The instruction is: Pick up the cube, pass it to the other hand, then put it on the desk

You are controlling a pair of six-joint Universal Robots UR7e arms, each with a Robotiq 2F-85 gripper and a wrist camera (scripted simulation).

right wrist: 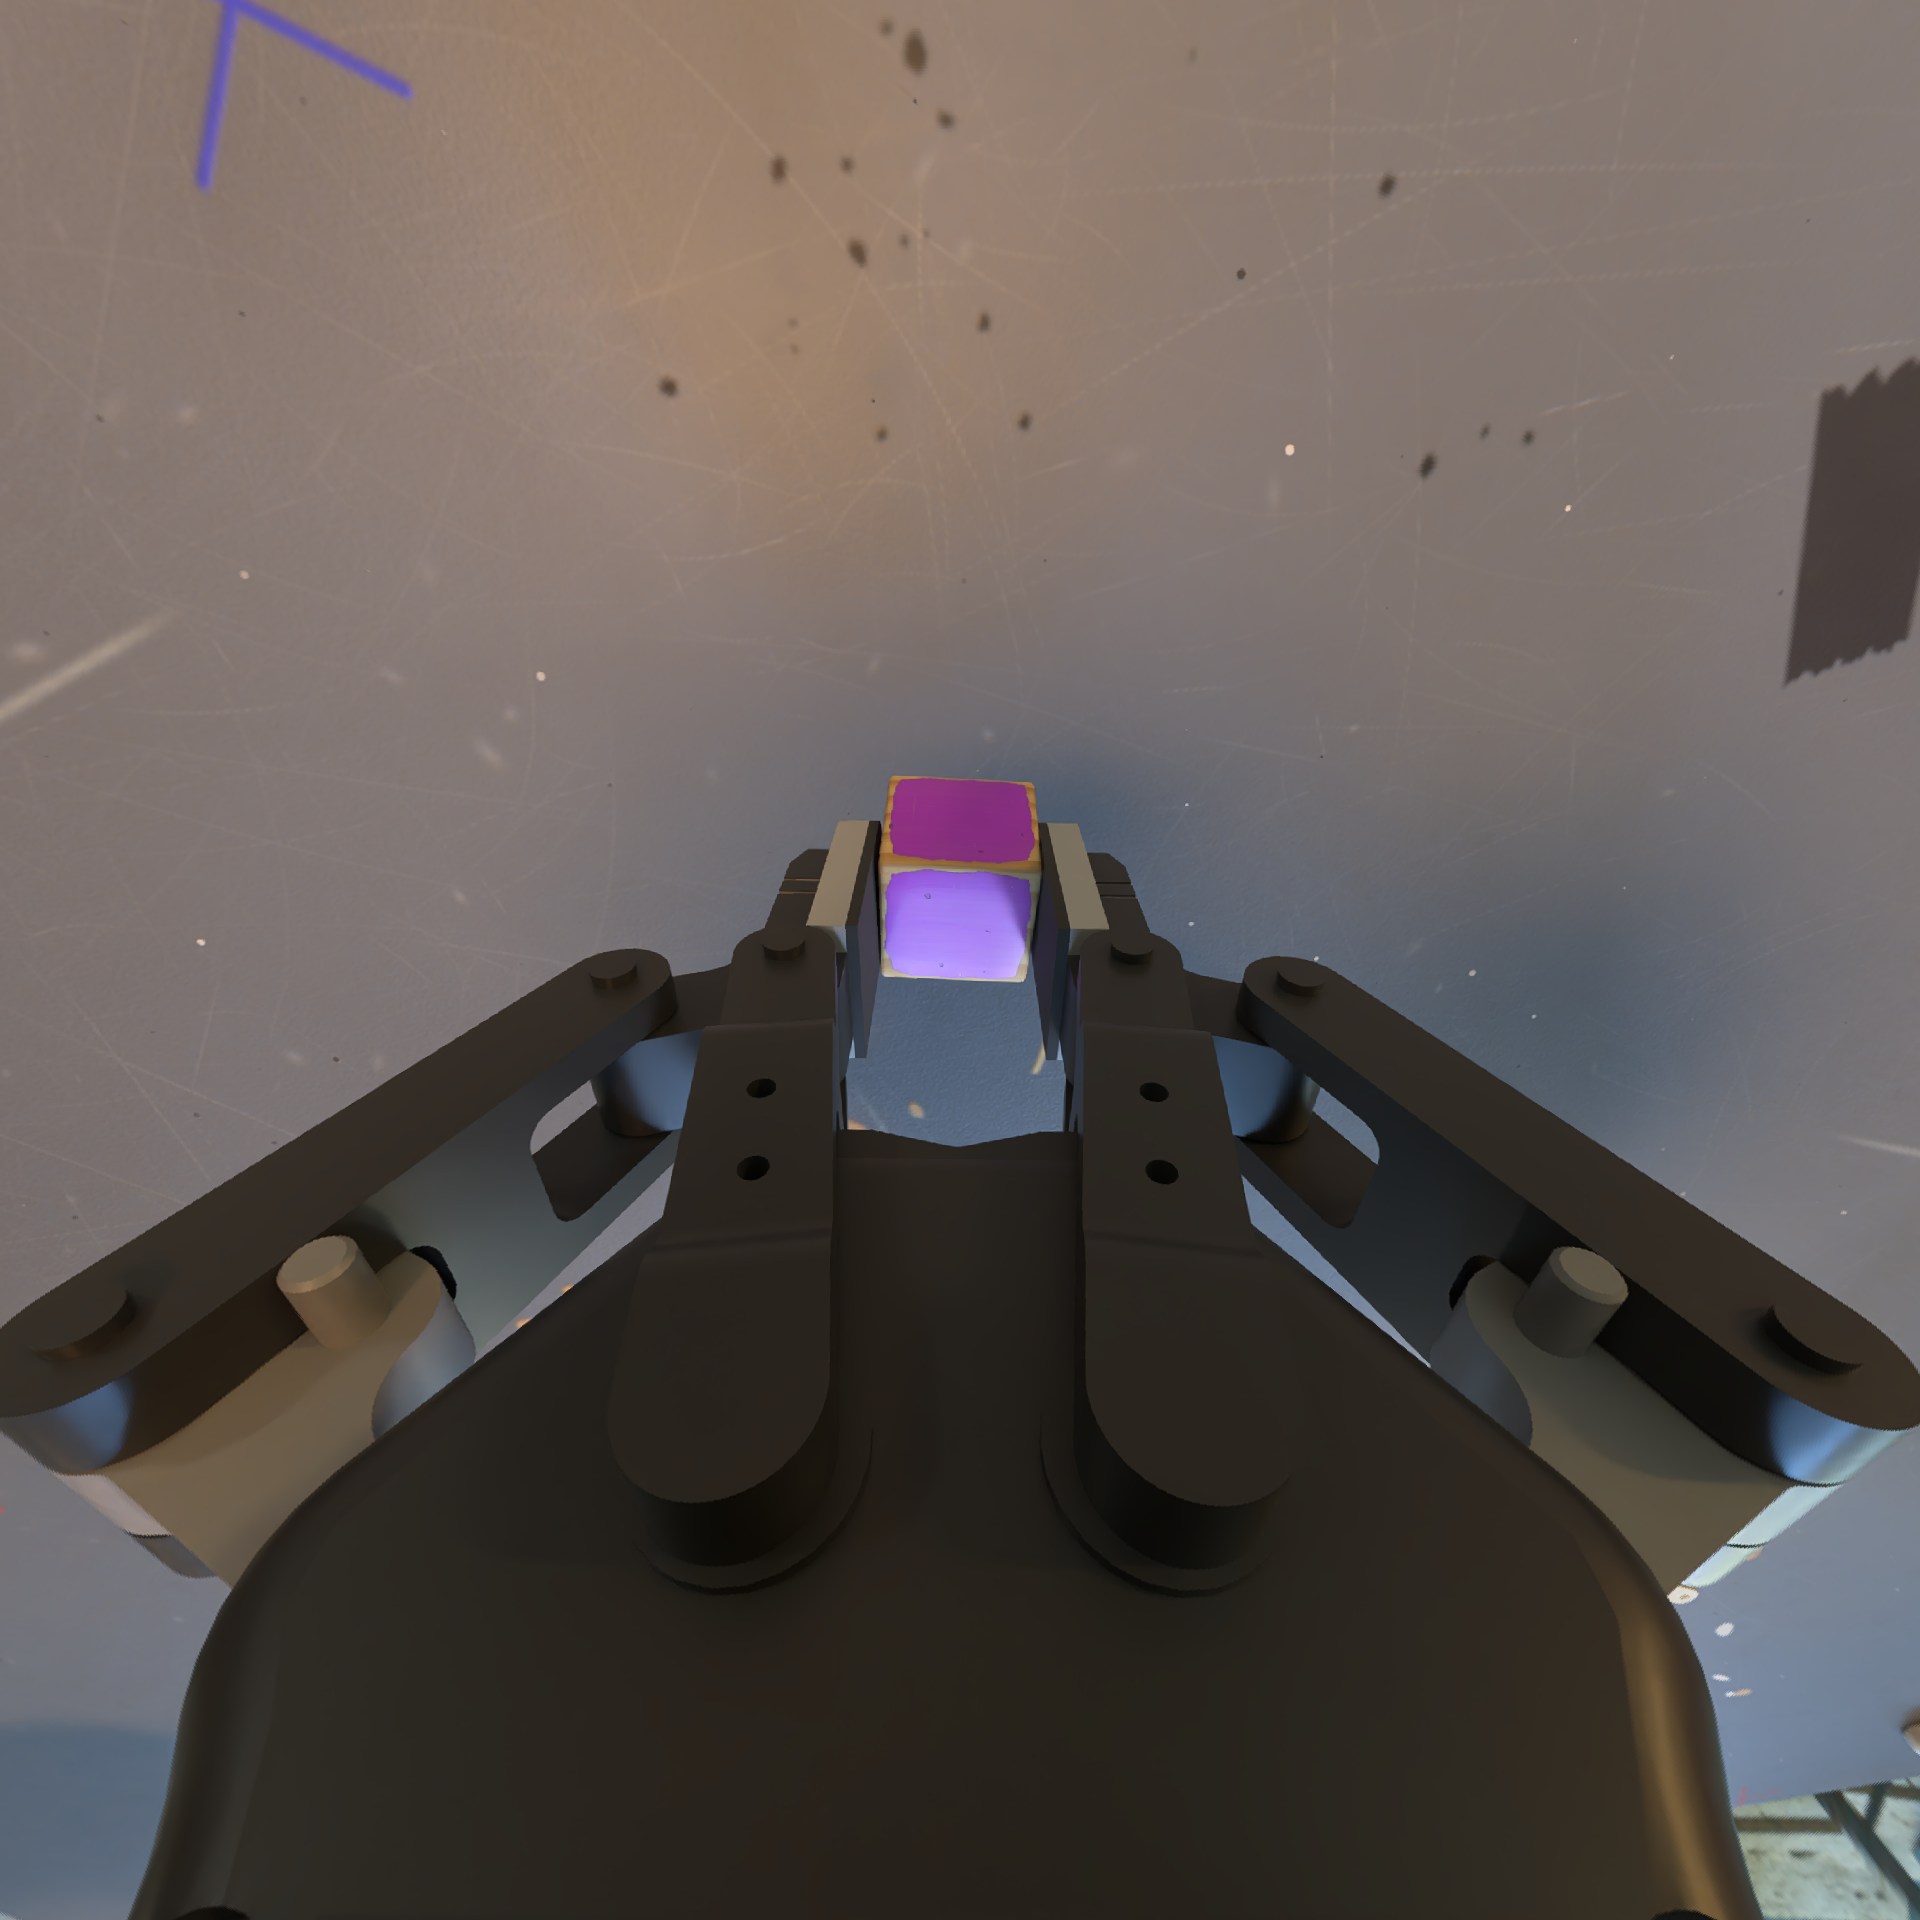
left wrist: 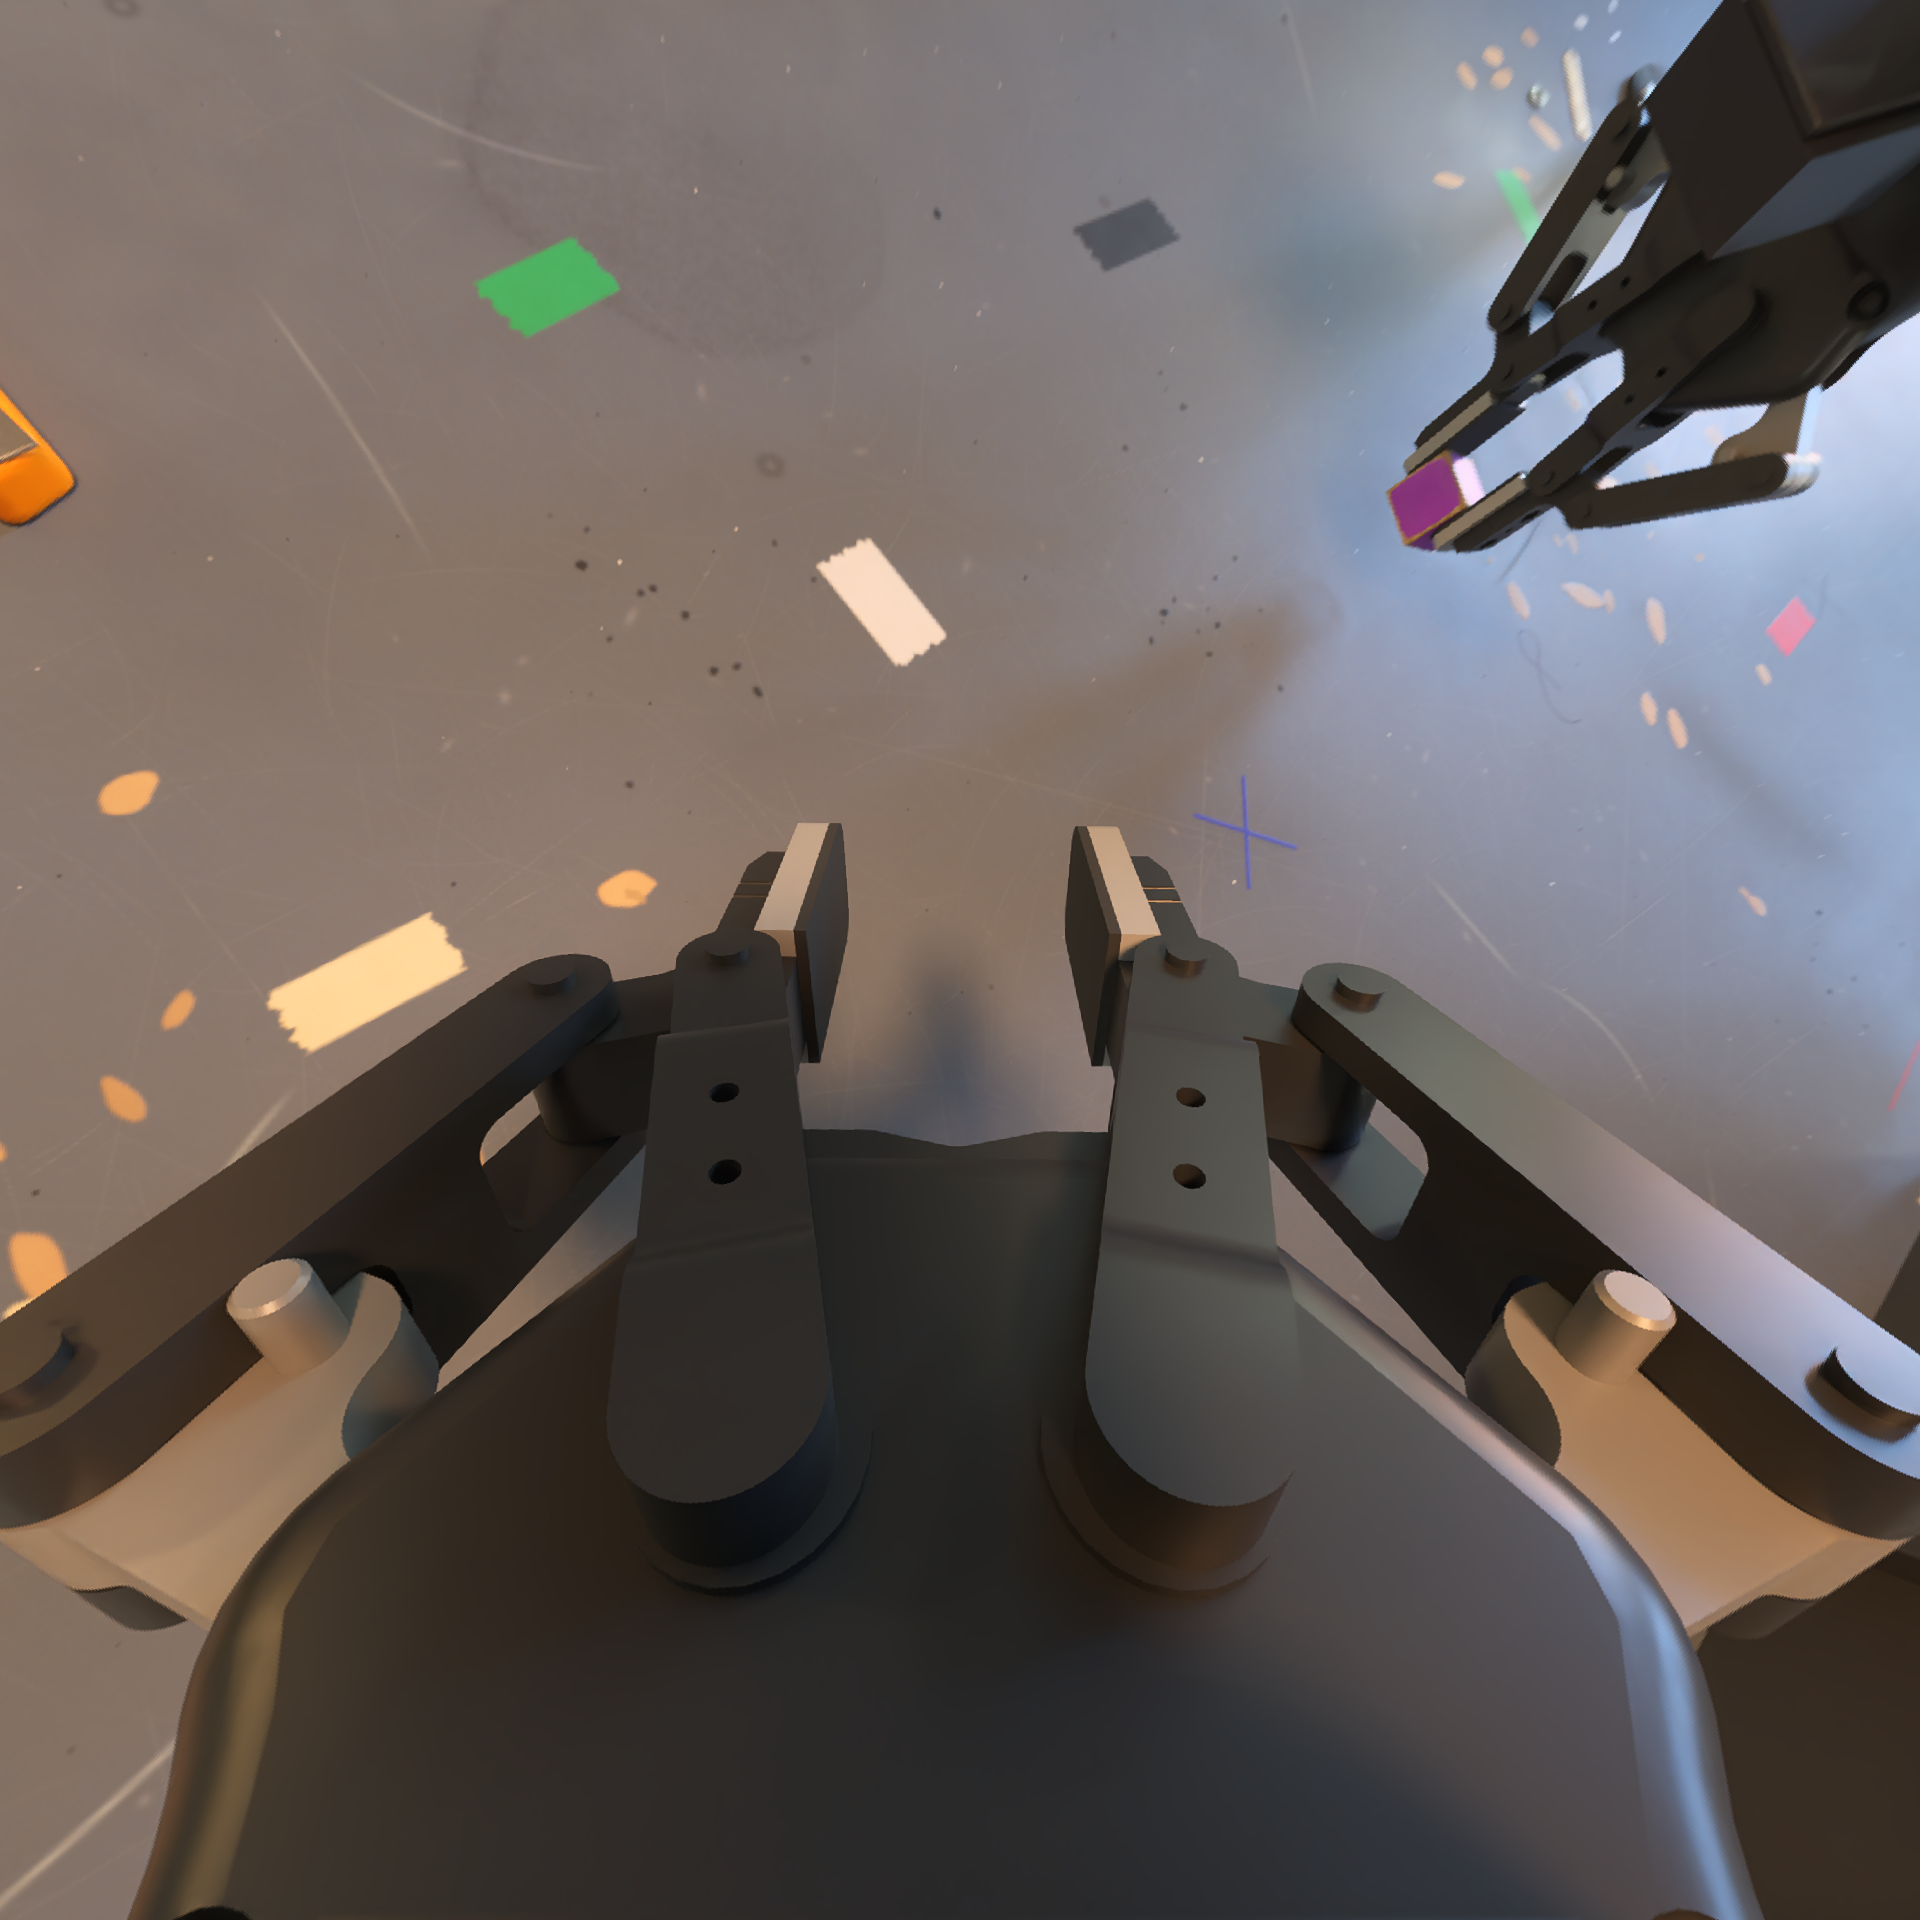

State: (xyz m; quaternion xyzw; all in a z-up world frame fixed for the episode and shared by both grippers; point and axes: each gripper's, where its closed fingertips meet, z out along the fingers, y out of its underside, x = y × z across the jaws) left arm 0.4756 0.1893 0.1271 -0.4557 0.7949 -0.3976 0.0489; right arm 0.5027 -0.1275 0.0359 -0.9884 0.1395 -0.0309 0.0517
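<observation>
A small cube (right wrist: 958,883) with magenta and violet faces and pale wooden edges sits between the pads of my right gripper (right wrist: 958,883), which is shut on it and holds it above the grey desk (right wrist: 1039,520). The cube (left wrist: 1425,501) also shows in the left wrist view at the upper right, held at the tips of the right gripper (left wrist: 1439,497). My left gripper (left wrist: 958,914) is open and empty, above the desk (left wrist: 727,416), well to the left of and below the cube in that view.
Flat tape patches lie on the desk: green (left wrist: 548,286), dark grey (left wrist: 1125,233), white (left wrist: 881,598), cream (left wrist: 366,981). A blue cross mark (left wrist: 1245,831) is right of my left fingertips. An orange object (left wrist: 26,473) sits at the left edge. Small flecks are scattered about.
</observation>
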